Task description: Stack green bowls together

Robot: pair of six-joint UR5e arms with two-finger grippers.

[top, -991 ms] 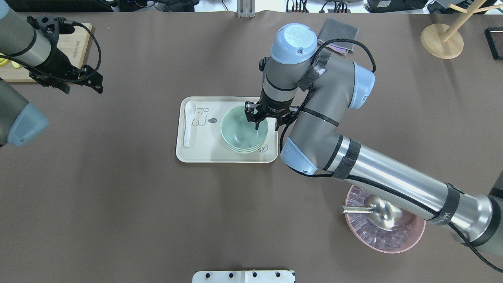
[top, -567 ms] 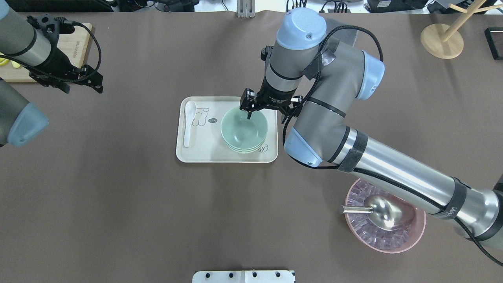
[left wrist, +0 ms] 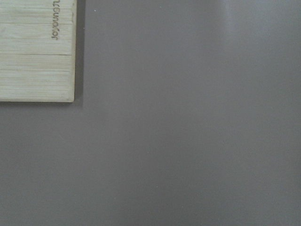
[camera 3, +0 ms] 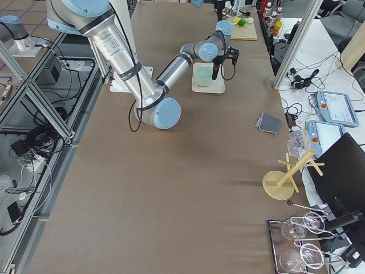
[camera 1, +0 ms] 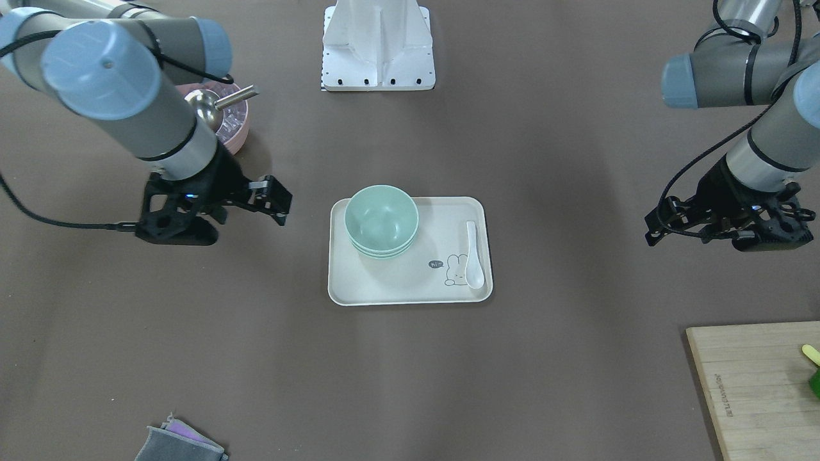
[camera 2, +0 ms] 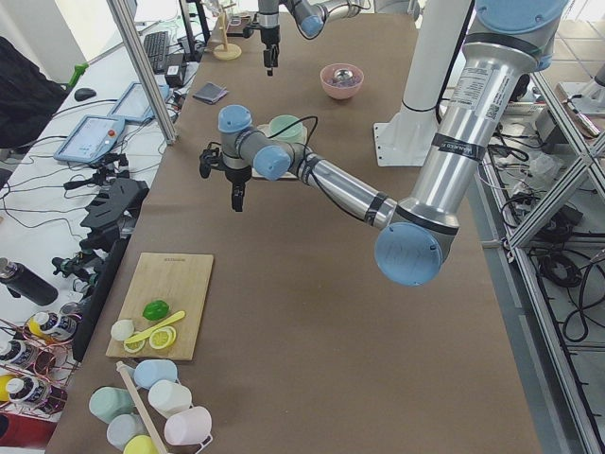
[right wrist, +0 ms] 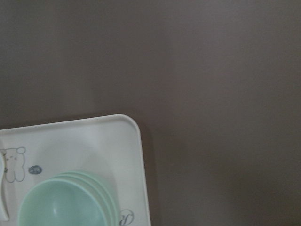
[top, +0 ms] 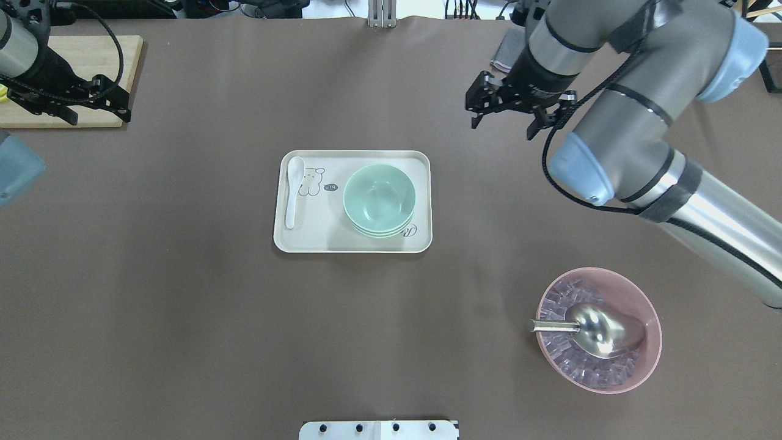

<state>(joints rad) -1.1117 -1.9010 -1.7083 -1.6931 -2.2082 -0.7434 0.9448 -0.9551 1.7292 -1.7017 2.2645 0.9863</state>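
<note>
Three pale green bowls (top: 379, 198) sit nested in one stack on the right half of a cream tray (top: 311, 235). The stack also shows in the front view (camera 1: 382, 219) and in the right wrist view (right wrist: 66, 205). My right gripper (top: 502, 125) is open and empty, raised above bare table, beyond and to the right of the tray; it also shows in the front view (camera 1: 278, 205). My left gripper (top: 98, 115) is open and empty, at the far left by the cutting board; it shows in the front view (camera 1: 660, 230) too.
A white spoon (top: 293, 190) lies on the tray's left side. A pink bowl (top: 647, 360) with ice and a metal scoop stands at the near right. A wooden cutting board (top: 79, 73) is at the far left, a grey cloth (top: 504, 55) and a wooden stand (top: 687, 61) at the back.
My right gripper has lifted off the stacked bowls' rim and moved up and to the far right, away from the tray. My left gripper has drawn back to the left. The stack stays put.
</note>
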